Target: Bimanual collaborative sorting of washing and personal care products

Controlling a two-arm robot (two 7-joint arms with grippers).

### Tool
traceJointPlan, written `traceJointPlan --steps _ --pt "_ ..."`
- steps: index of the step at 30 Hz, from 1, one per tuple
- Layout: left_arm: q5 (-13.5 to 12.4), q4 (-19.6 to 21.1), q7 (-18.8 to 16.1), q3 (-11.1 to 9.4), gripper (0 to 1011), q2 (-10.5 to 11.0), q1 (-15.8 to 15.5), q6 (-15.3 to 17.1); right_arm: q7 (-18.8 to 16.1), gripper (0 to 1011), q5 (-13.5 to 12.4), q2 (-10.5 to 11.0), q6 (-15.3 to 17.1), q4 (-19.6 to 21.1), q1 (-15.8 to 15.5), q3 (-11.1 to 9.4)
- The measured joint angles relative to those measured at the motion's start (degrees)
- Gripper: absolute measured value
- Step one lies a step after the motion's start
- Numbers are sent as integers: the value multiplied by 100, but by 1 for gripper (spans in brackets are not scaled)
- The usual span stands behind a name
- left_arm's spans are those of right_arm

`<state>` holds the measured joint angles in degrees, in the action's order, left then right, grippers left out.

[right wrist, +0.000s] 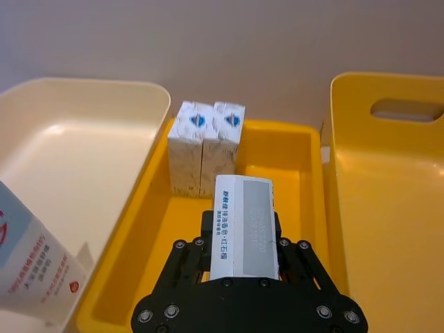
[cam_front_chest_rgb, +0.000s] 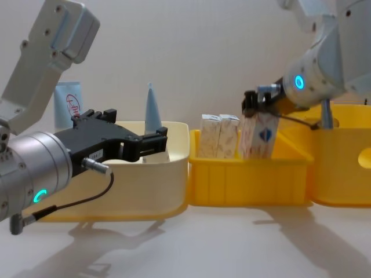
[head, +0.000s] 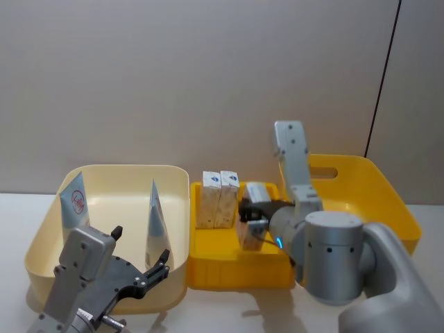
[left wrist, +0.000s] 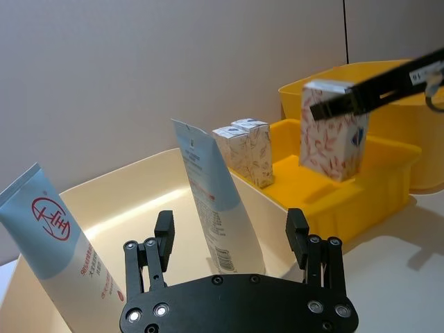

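Boxy printed carton in right tool

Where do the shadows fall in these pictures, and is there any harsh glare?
Chest view: soft overlapping shadows on the white table under the cream bin and small yellow bin, so the light seems diffuse. Left wrist view: a faint shadow on the table beside the small yellow bin, over which the right gripper holds a carton. Head view: even light, no harsh glare.
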<state>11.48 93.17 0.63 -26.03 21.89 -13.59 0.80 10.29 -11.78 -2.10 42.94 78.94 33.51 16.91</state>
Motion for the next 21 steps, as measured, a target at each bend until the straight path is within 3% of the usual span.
traceJointPlan --steps 9,21 --pt "0 0 0 0 1003 0 0 0 44 395 124 38 -265 308 145 -85" --pt "0 0 0 0 1003 0 0 0 322 395 458 267 -287 713 311 -225"
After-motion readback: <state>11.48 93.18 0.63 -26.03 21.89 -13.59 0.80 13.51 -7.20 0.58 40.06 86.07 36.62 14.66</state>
